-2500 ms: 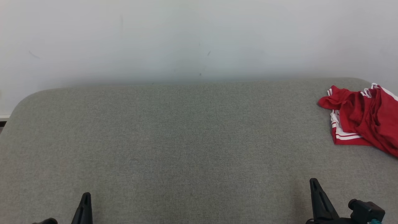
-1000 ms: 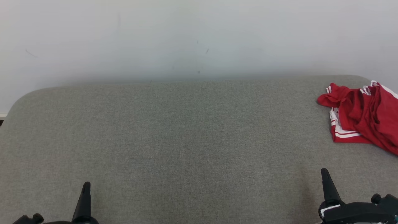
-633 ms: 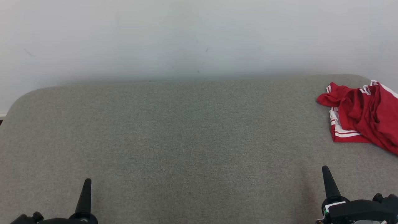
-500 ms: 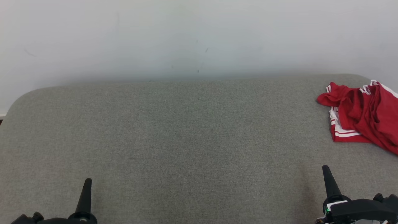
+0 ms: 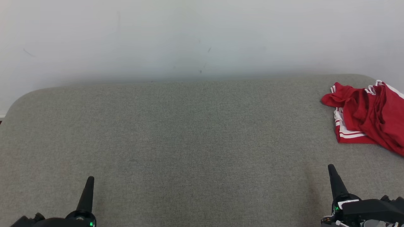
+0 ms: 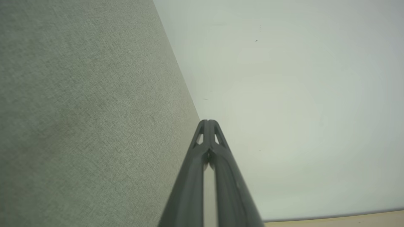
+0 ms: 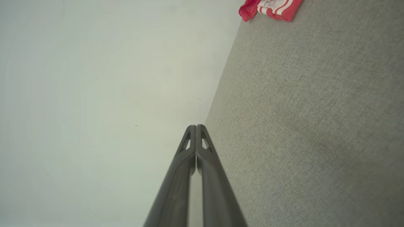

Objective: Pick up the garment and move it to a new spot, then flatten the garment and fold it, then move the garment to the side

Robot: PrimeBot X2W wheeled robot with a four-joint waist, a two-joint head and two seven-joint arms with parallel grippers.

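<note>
Table [image 5: 202,132]: grey woven cover, rounded far corners, pushed up against a pale wall [image 5: 202,37] with a few faint scuffs.

Garment [image 5: 369,118]: red with white stripes, crumpled in a loose heap at the table's far right corner. One hem with two white bands lies flat toward the near side; the rest is bunched and folded over itself. Its right part runs past the head view's border, so the full extent cannot be told. In the right wrist view the garment [image 7: 273,8] shows as a small red and white patch, lying on the cover close to the far edge where table meets wall.

Left gripper [image 5: 89,181]: low at the table's near edge, left side, pointing toward the wall. In the left wrist view the left gripper [image 6: 207,121] has its two dark fingers pressed together at the tips, nothing between them.

Right gripper [image 5: 331,168]: low at the near edge, right side, also pointing toward the wall. The right wrist view shows the right gripper [image 7: 196,126] pressed together too, with nothing pinched. It sits well apart from the garment, nearer the table's front edge, with bare cover between the two.

Small green lights glow at both gripper bases.
</note>
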